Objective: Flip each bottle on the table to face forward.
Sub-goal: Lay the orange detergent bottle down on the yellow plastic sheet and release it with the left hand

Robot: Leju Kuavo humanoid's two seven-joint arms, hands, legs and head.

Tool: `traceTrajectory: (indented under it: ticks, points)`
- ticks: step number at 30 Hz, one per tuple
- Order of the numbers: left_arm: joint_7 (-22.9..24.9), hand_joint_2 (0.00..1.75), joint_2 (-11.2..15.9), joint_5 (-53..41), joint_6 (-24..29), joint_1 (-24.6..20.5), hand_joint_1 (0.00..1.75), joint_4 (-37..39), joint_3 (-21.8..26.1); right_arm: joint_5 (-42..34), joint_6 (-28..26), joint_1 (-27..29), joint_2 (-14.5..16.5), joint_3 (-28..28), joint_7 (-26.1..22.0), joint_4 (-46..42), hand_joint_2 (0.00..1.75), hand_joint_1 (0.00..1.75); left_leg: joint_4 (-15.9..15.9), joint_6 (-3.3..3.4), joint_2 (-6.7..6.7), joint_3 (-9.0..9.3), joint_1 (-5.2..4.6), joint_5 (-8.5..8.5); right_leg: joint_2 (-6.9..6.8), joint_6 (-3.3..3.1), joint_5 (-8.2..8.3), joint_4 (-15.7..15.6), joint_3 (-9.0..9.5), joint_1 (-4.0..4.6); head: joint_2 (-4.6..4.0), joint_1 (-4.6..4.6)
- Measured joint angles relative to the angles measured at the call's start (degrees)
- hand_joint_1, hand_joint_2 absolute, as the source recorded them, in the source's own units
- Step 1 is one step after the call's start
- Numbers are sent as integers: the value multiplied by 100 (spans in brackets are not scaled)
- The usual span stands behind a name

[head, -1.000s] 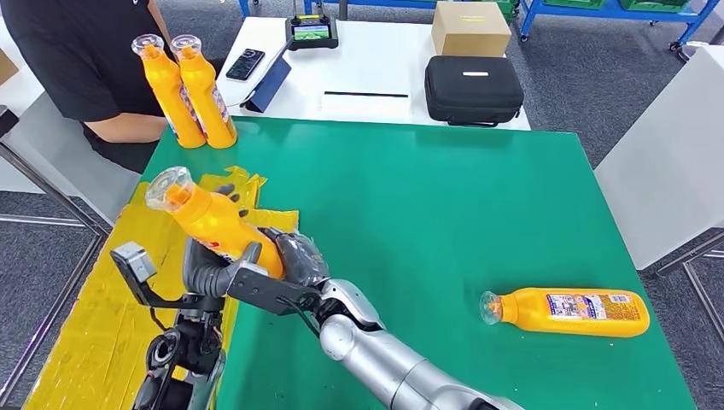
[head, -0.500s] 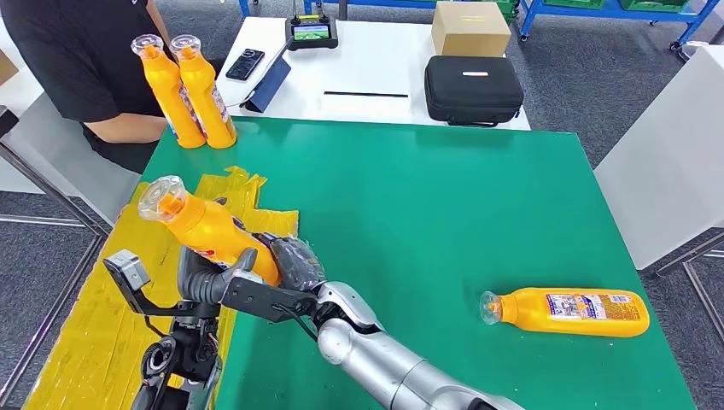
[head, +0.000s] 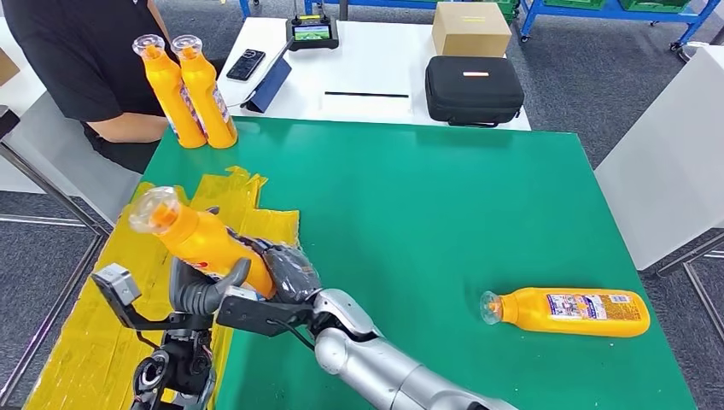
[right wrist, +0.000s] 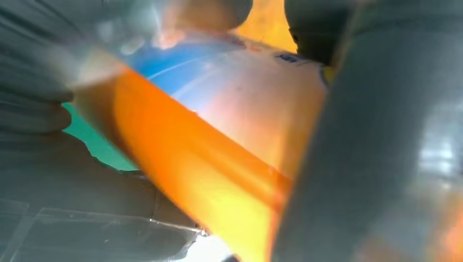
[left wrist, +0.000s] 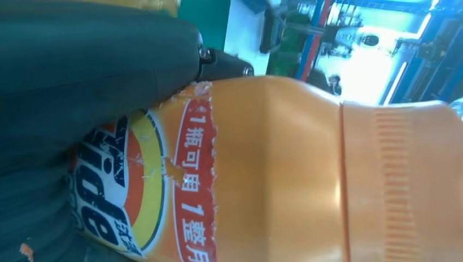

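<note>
An orange bottle with a clear cap is held tilted above the table's left edge, cap pointing up and to the left. My left hand grips its lower body from below, and my right hand holds it from the right. The left wrist view shows the bottle's printed label under my thumb. In the right wrist view the bottle is a close blur between my fingers. Another orange bottle lies on its side at the right of the green table. Two more bottles stand upright at the back left corner.
A person in a black shirt stands at the back left, beside the upright bottles. Yellow sheeting covers the table's left edge. Behind, a white table holds a black case, a cardboard box, a phone and a controller.
Both hands have carried the held bottle a little to the left and lower, and its cap now leans further left. The other bottles have not moved.
</note>
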Motion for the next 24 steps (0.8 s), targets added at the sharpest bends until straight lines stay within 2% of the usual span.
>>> traceTrajectory:
  ticks: [2,3,6,9,15,24]
  points:
    - [-232,175,96,-830,690,-1,175,20,-31,-135,-287,332,-303,-252,-243,-504,0,0,0,0,-14,-3,-1,0,-14,0,0,0,6,-1,0,2]
    - [-381,175,168,-1275,1080,9,175,73,-16,-113,-236,532,-524,-515,-341,-911,0,0,0,0,-20,-6,-2,0,-18,1,0,0,9,-2,0,3]
    - [-658,175,372,-2313,2080,64,175,292,117,165,283,1005,-1065,-1508,-534,-1955,0,0,0,1,-25,-13,-6,-1,-21,1,0,-2,6,-4,0,1]
    - [-491,175,489,-3220,2853,129,175,480,184,267,544,1387,-1351,-2252,-730,-2727,0,0,0,2,-26,-15,-6,-1,-25,2,0,-4,5,-4,0,1]
    - [-84,175,528,-4519,3847,186,175,744,44,273,705,1796,-1605,-3034,-786,-3569,0,0,0,2,-22,-16,-5,-1,-25,2,0,-4,1,-2,0,-1]
    - [645,175,522,-6262,4830,111,175,1057,-488,191,845,1850,-1693,-3430,-1008,-3720,0,0,0,4,-22,-16,-4,2,-25,2,1,-3,3,-2,0,0]
